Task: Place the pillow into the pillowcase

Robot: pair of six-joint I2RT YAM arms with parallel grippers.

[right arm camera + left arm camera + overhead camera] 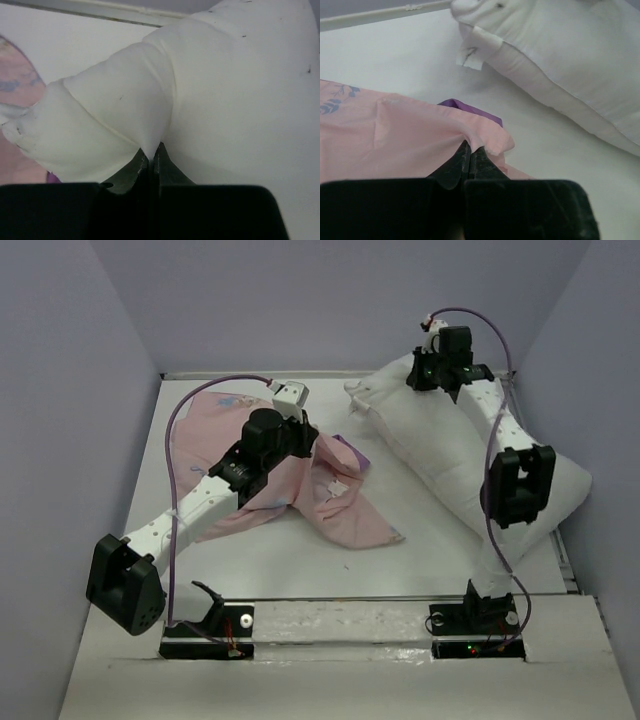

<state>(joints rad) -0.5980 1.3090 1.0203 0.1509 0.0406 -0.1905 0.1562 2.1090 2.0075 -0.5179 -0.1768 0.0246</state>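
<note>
The left tool (470, 148) was clenched on a fold of the pillowcase (345, 510), pinching the pale pink cloth at an edge where a strip of purple lining (470, 110) showed just behind the pinch. The pillowcase lay crumpled on the left and middle of the white counter (300, 565), pink side up, partly under the left arm (200, 502), with faint blue prints toward its far left part.

The right tool (152, 152) was clenched on the pillow (430, 445); its 2 fingers (167, 170) stood closed together with a peak of white fabric gathered between them, near the pillow's far end. The pillow lay on the right side of the counter, running diagonally from the far middle toward the near right, with the right arm (495, 410) stretched above it. A small white tag (470, 56) hung at the pillow's far left corner, down toward the counter.

Pillow and pillowcase lay apart, with a strip of bare counter between them, and the pillow was wholly outside the pillowcase.
</note>
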